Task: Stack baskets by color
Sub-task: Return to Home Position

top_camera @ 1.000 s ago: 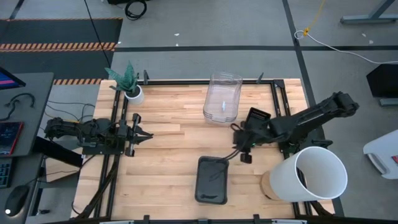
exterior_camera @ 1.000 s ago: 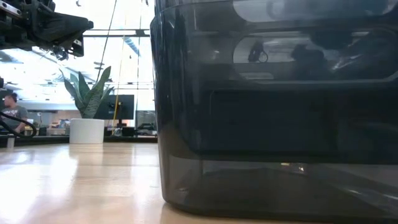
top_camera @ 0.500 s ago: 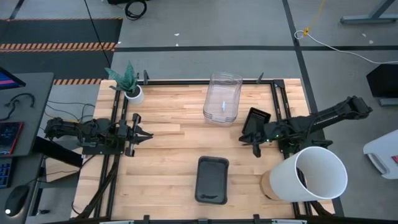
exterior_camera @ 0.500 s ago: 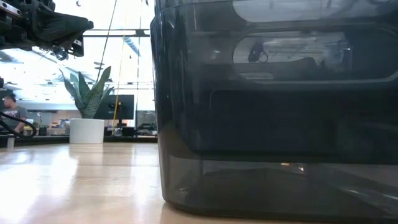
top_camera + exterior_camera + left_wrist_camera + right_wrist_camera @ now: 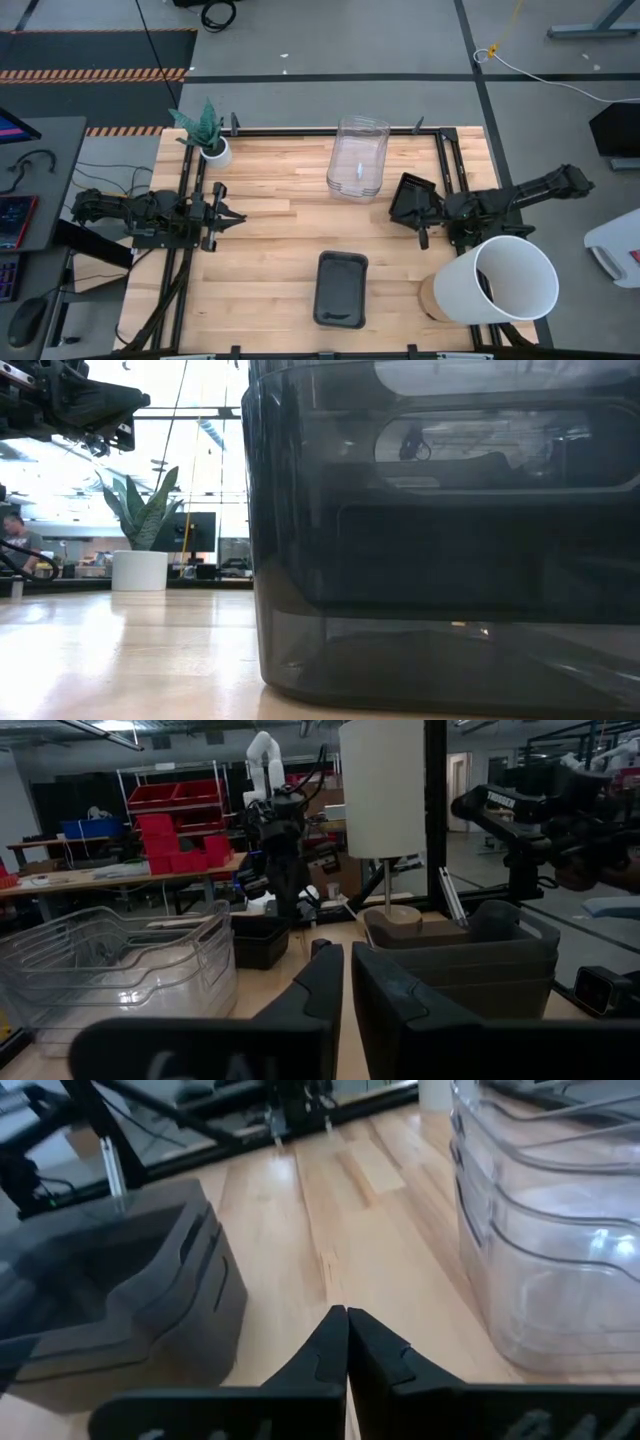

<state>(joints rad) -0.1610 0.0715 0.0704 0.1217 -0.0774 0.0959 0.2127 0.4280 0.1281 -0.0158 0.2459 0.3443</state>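
Right gripper [image 5: 347, 1312] hovering low over the table [image 5: 270, 250], fingers pressed together and gripping nothing, stacked grey baskets [image 5: 110, 1300] sitting ahead of it to one side, stacked clear baskets [image 5: 540, 1230] ahead to the other, black baskets [image 5: 412, 196] lying close beside it, left gripper [image 5: 345, 952] waiting opposite, fingers nearly touching, empty.

The back basket stack [image 5: 358, 157] stands behind the front basket stack [image 5: 341, 288], a third stack [image 5: 410, 196] right of both.

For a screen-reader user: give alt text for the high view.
Wooden table: nested clear plastic baskets at the far edge, dark grey rounded basket near the front, black slotted basket beside the right gripper. The left gripper waits opposite.
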